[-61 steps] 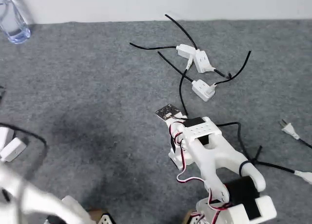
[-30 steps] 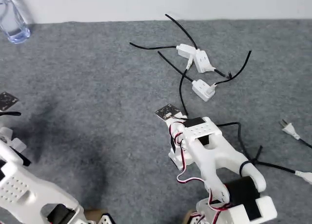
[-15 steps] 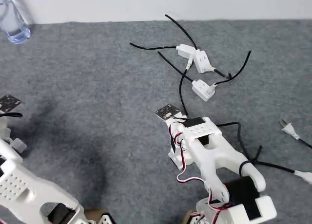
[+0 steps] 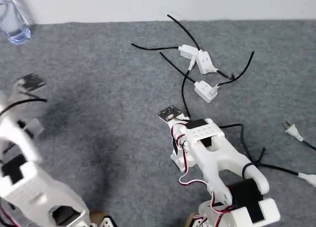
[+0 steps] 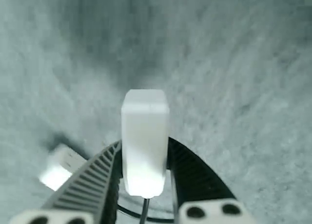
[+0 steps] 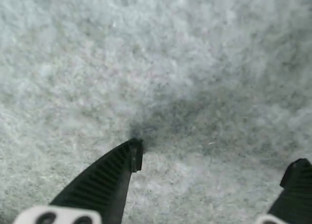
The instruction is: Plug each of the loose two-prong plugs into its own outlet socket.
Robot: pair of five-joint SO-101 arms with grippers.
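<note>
Left gripper (image 5: 143, 147) clasped a white connector (image 5: 145, 119) between its ribbed black fingers (image 5: 100, 173), a dark cord trailing from the connector's near end; whether it was plug or socket could not be told. A second white piece (image 5: 59, 166) lay on the carpet just beside that gripper. The right gripper (image 6: 214, 160) stood spread wide and held nothing, poised over bare grey carpet (image 6: 195, 63). Ahead of the right gripper, three white outlet sockets (image 4: 203, 63) (image 4: 204, 91) rested near each other among looping black cords (image 4: 182, 96), the farthest one touching a white plug (image 4: 187, 52). A loose two-prong plug (image 4: 294, 131) lay well apart to the right gripper's right, and another white plug (image 4: 308, 178) sat nearer the front on that side. Grey carpet covered the whole work surface up to a white wall (image 4: 148, 5), where a clear glass vessel (image 4: 12, 22) stood far ahead of the left gripper.
</note>
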